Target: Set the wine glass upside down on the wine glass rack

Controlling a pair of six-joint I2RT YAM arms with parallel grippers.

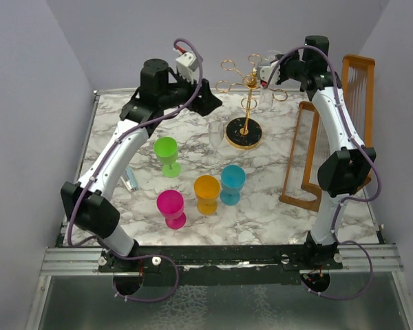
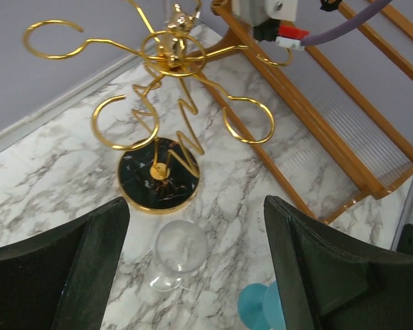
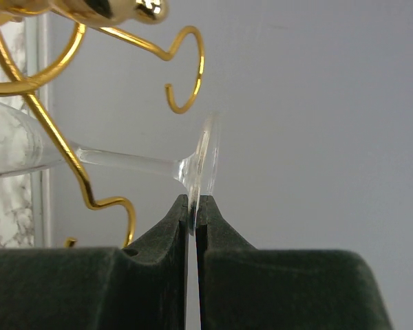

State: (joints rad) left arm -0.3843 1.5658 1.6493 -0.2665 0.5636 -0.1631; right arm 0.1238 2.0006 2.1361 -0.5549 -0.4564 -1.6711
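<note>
The gold wine glass rack point(image 1: 247, 103) stands at the back middle on its round black base point(image 1: 244, 133). My right gripper point(image 1: 271, 72) is shut on the foot of a clear wine glass point(image 1: 265, 96) and holds it bowl-down beside the rack's right arms. In the right wrist view the fingertips point(image 3: 205, 210) pinch the foot's rim point(image 3: 205, 158), the stem runs left past a gold arm point(image 3: 55, 148), and the bowl is partly cut off. A second clear wine glass point(image 1: 215, 135) stands upright left of the base. My left gripper point(image 1: 212, 103) is open and empty above it point(image 2: 196, 203).
Green point(image 1: 167, 155), magenta point(image 1: 171, 208), orange point(image 1: 207, 194) and teal point(image 1: 232, 184) cups stand in the front middle. A brown wooden slatted frame point(image 1: 306, 158) leans at the right. A small bluish object point(image 1: 129, 180) lies under the left arm.
</note>
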